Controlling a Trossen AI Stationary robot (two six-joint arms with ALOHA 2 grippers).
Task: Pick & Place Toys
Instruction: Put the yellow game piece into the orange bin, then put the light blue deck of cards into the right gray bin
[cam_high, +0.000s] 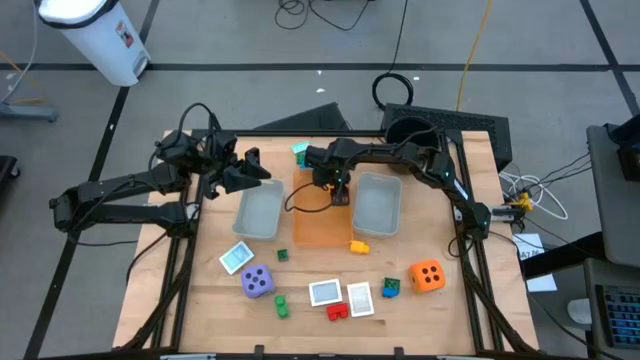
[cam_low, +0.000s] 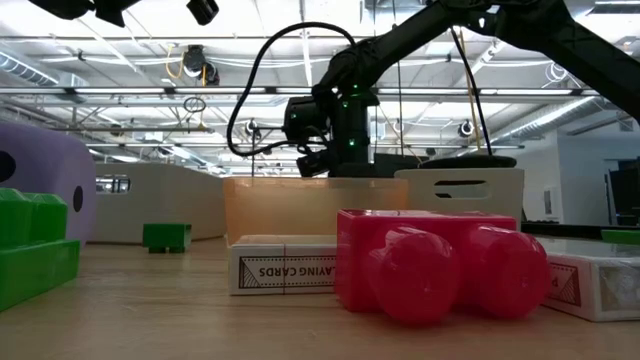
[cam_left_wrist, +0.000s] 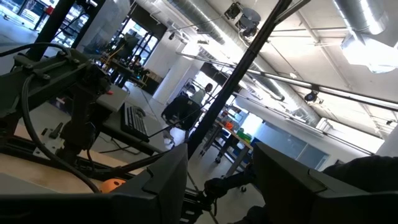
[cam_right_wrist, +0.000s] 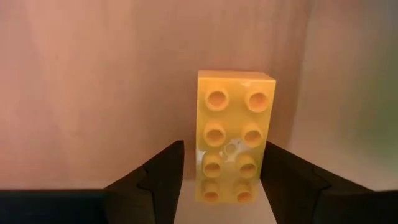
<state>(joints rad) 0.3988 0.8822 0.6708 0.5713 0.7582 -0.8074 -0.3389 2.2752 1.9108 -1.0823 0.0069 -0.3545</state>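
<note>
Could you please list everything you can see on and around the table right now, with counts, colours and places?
Trays: two grey, either side of one orange, table middle.
Yellow bricks: one in the orange tray between the right hand's fingers; one just outside that tray.
Dice: purple front left; orange front right.
Card packs: three, whitish, along the front.
Red brick: one, front middle.
Green bricks: two small near the purple die.
Bucket: one, black, far right corner.
Left hand: raised over the left grey tray.
Right hand: open, low in the orange tray.
</note>
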